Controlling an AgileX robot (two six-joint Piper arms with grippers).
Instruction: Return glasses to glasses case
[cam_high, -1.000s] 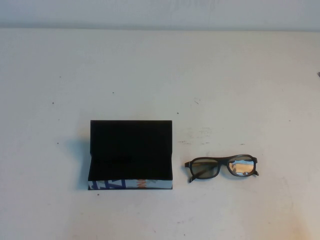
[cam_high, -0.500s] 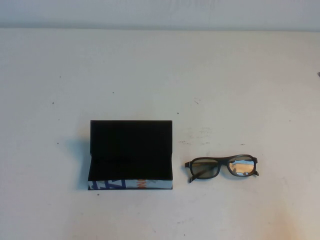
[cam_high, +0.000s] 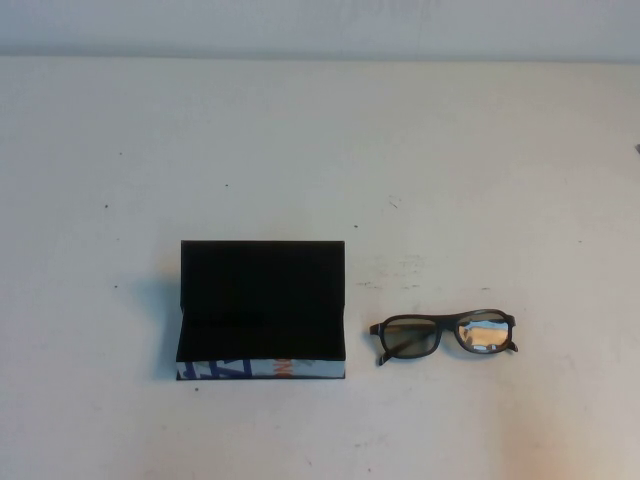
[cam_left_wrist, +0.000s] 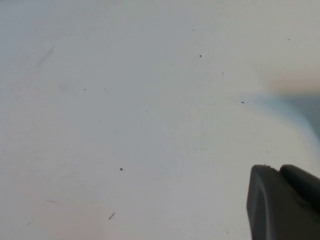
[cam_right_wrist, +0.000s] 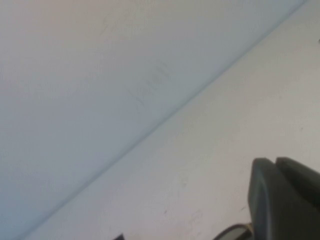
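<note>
One glasses case (cam_high: 262, 310), one pair of glasses (cam_high: 443, 335), both on the white surface (cam_high: 320, 150), nothing between them.
Case lid open, standing up at the far edge; glasses lie folded just right of it, apart, lenses toward camera. Left tool (cam_left_wrist: 284, 202) and right tool (cam_right_wrist: 285, 199) each show only a dark fingertip edge in their wrist views; opening can't be told, no grasp seen. Right wrist view catches the glasses' rim (cam_right_wrist: 234, 232).
</note>
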